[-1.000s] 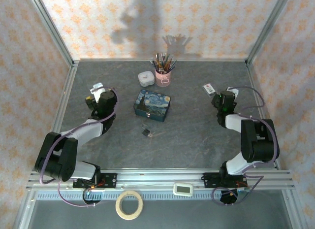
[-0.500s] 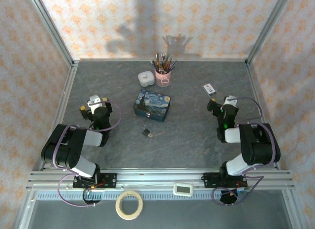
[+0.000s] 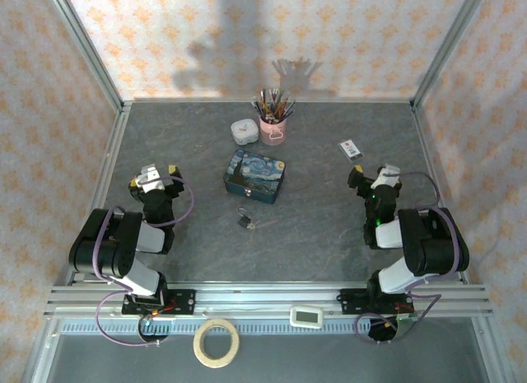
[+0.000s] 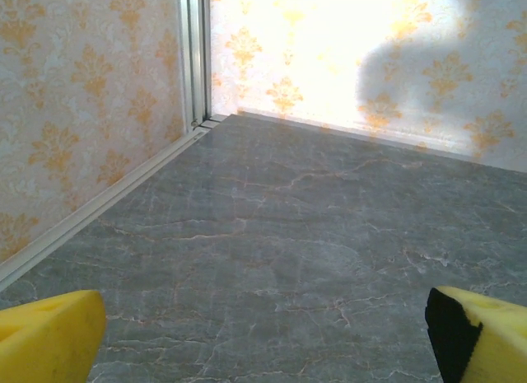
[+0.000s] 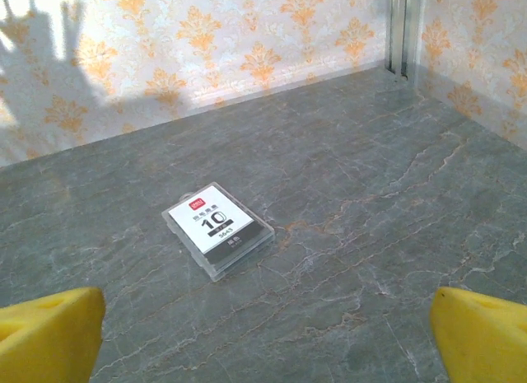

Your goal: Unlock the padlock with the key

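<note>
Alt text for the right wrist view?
A small clear case with a white-and-black label reading 10 lies flat on the grey table, ahead of the open right gripper, whose yellow fingertips frame the bottom corners.

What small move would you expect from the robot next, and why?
Probably swing the left tool toward the tiny dark padlock with its silvery shackle. That tool is open, holds nothing, and faces a far corner of the grey table, while the padlock lies untouched near the blue painted tin.
</note>
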Motion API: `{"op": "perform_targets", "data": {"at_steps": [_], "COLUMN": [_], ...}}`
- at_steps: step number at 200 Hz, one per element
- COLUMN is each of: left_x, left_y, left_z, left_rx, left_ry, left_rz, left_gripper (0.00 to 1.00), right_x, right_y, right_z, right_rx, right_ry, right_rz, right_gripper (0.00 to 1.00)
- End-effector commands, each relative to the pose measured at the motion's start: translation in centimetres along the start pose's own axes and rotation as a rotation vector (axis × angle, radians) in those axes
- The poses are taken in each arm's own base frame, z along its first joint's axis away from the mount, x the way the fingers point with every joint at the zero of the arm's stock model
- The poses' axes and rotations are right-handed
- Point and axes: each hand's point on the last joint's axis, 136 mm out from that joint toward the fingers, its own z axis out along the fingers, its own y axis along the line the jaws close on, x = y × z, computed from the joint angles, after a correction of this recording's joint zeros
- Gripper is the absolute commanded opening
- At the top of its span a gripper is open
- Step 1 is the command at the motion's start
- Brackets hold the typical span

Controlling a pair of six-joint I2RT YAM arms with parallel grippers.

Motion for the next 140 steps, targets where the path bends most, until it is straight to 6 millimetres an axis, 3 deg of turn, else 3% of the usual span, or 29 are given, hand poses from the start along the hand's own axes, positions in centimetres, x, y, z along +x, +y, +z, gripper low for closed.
{"op": "perform_targets", "data": {"at_steps": [1, 140], "left_x": [-1.11, -1.17], "left_y": [-0.53, -0.53], "left_z": [-0.01, -0.05], "left_rx": [0.023, 0.012], "left_ry": [-0.042, -0.048], "left_rz": [-0.026, -0.020], "left_gripper": [0.99, 0.99], "right_x": [-1.41, -1.40], "right_y": [0.12, 0.29], "right_z": [-0.10, -0.07], "right_rx": [0.006, 0.004], "right_ry": [-0.056, -0.055], "right_rz": [-0.010, -0.017], "right_gripper": [1.00, 1.00]}}
